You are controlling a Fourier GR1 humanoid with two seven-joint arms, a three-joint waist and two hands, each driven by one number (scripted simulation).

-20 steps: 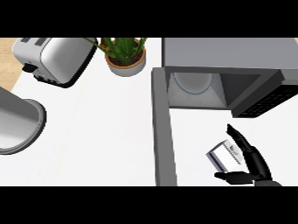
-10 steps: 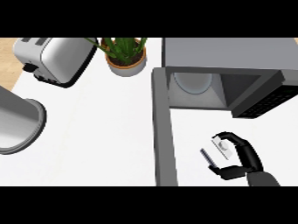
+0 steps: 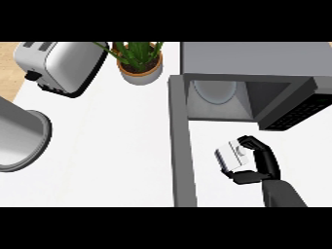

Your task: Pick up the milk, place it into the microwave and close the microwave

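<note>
While the right hand (image 3: 264, 163) has its fingers (image 3: 251, 141) & thumb curled round the milk (image 3: 230, 156) at lower right of frame, just below the open microwave (image 3: 269, 92), the carton looks tilted in the grasp. Risk, imo: it could slip out or clip the cavity's front edge going in, bc the opening is narrow & the door (image 3: 184, 160) stands close at left.

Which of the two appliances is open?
The microwave, upper right: its door is swung out and its inside shows. The toaster, upper left, has no door.
</note>
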